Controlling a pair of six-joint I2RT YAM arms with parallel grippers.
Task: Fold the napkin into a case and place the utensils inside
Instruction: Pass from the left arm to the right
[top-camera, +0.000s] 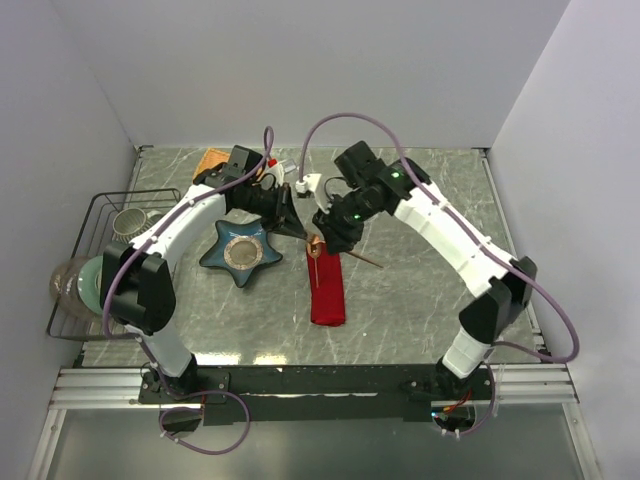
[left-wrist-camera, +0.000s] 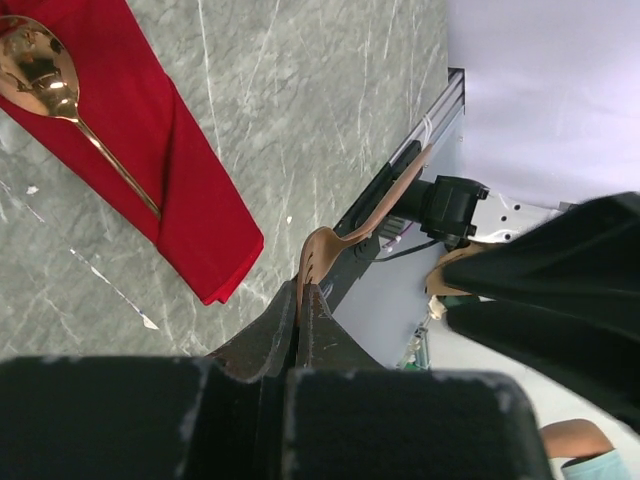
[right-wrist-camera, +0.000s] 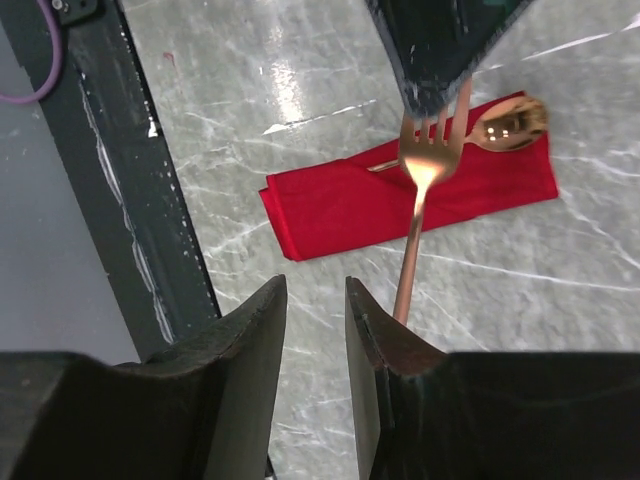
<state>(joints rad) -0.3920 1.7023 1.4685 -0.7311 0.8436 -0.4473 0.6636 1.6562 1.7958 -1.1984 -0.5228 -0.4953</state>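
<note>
My left pincer (left-wrist-camera: 300, 312) was clenched on the tines of the fork (left-wrist-camera: 328, 248), and the handle ran off toward the upper right of the left wrist view. My right pincer (right-wrist-camera: 315, 335) stood with a gap between its jaws and nothing in it. In its own view the fork's handle came down just to the right of the jaws, outside the gap.

Beyond, in the middle of that view, lay the napkin (right-wrist-camera: 340, 210), already folded into a long, narrow case. The spoon (right-wrist-camera: 510, 122) rested at its right end, and its handle seemed to slip under a fold.

I judged the fork light, stiff and slick. Held by the tines it would likely swivel, so mid-handle, across the flat, looked the surer place to take it. The soft cloth would bunch if pushed.
</note>
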